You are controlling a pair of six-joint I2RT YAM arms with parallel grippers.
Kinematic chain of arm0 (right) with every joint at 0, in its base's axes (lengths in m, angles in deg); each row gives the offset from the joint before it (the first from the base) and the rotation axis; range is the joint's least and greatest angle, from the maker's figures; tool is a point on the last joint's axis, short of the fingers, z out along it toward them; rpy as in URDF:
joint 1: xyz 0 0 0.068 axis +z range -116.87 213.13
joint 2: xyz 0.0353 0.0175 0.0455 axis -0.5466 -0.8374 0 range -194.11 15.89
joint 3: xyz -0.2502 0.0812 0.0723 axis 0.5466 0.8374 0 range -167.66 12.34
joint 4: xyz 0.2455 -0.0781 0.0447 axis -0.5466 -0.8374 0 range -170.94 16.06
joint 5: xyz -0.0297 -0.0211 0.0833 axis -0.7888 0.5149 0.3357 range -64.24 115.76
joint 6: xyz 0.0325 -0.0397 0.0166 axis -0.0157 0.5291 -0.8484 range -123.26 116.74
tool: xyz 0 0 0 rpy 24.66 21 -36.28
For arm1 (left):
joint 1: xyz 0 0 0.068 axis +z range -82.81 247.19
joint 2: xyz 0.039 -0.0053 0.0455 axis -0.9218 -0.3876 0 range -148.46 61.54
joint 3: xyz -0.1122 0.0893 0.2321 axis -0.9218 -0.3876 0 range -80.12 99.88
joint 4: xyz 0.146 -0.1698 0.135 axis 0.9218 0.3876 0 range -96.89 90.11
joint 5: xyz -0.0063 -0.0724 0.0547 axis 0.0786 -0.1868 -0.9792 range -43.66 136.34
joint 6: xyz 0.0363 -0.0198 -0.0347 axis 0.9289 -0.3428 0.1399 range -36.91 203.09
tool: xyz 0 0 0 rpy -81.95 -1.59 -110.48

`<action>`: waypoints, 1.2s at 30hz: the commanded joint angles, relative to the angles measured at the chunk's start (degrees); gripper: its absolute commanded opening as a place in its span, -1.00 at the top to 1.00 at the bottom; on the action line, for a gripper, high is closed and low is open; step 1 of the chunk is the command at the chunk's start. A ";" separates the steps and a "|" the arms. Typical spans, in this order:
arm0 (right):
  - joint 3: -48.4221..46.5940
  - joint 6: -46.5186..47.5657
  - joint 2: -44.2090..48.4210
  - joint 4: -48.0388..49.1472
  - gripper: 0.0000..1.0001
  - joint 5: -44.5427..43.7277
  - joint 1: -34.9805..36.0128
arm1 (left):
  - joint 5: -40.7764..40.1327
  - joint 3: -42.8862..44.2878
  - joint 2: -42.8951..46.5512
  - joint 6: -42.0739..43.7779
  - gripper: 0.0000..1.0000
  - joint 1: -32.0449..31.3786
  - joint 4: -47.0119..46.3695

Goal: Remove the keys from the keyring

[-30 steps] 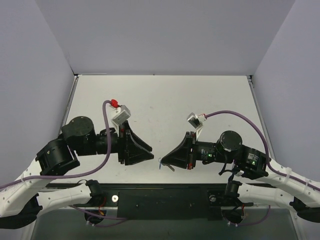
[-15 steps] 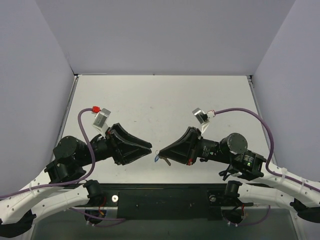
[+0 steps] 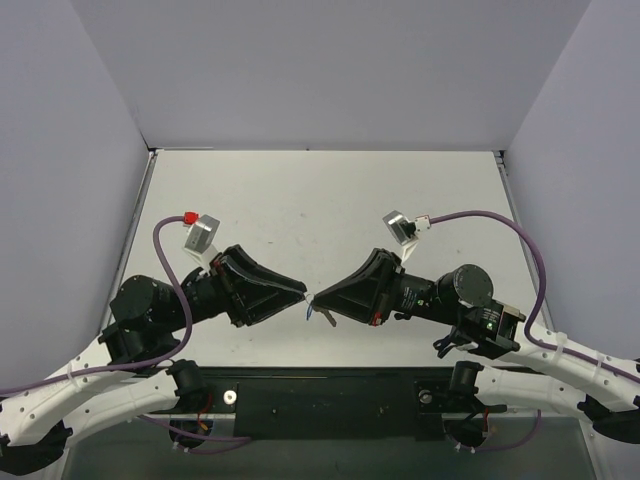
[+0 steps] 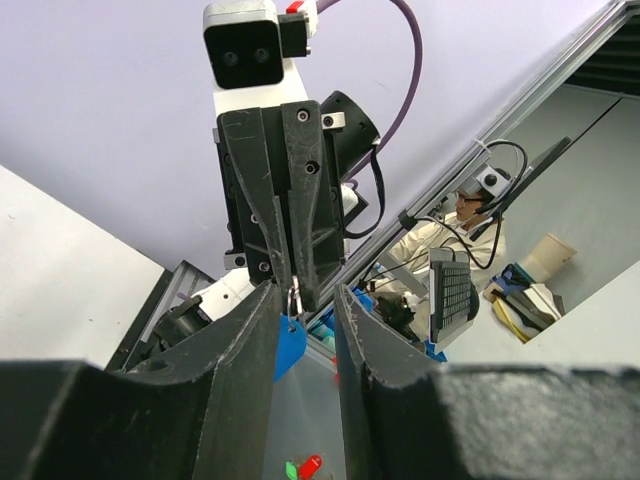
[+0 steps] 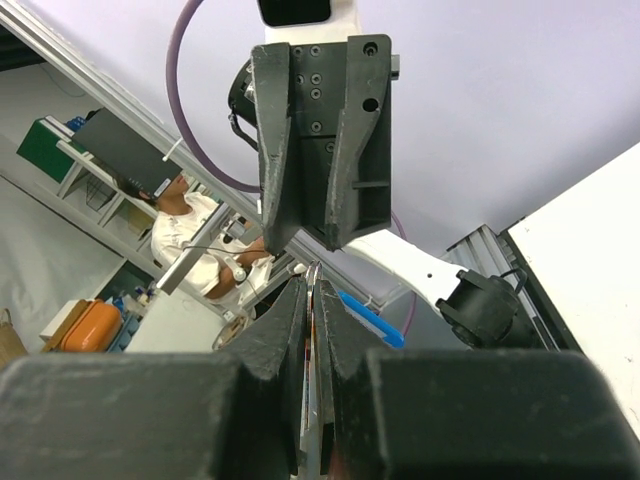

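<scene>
Right end effector [image 3: 313, 298] is pinching the keyring [image 3: 311, 313] tight above the table's [image 3: 320, 200] near middle while the left end effector [image 3: 303, 292], jaws narrowly parted, is straddling it; judged best to be nipping only the thin ring, squarely.

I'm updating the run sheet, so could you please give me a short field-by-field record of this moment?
left claw: open, fingers either side of the keyring
right claw: shut on the keyring's thin ring
keyring: held above the table, blue tag hanging down
layout: both meet tip to tip near the table's front edge
keys: a grey one hanging by the blue tag
</scene>
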 commanded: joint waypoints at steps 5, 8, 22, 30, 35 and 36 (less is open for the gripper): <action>-0.41 -0.44 -0.17 6.04 1.00 -0.26 0.47 | -0.04 -0.28 -0.40 -1.19 0.28 -0.13 -4.45; -0.41 -0.44 -0.52 5.95 1.00 -0.43 0.47 | 0.22 -0.27 -0.84 -1.01 0.31 -0.21 -4.18; -0.41 -0.61 -1.40 7.01 1.00 -0.78 0.82 | 0.23 -0.19 -1.80 -1.19 0.71 -1.00 -4.45; -0.32 -0.44 -0.70 6.57 1.00 -1.05 0.82 | -1.09 -0.27 -0.75 -1.54 0.52 -1.00 -4.71; -0.14 -0.35 -0.52 6.74 1.00 -1.40 0.73 | -1.27 -0.54 -0.57 -1.72 0.52 -1.00 -4.71; -0.23 -0.35 -0.43 6.74 1.00 -1.40 0.82 | -1.27 -0.62 -0.49 -1.72 0.52 -1.00 -4.62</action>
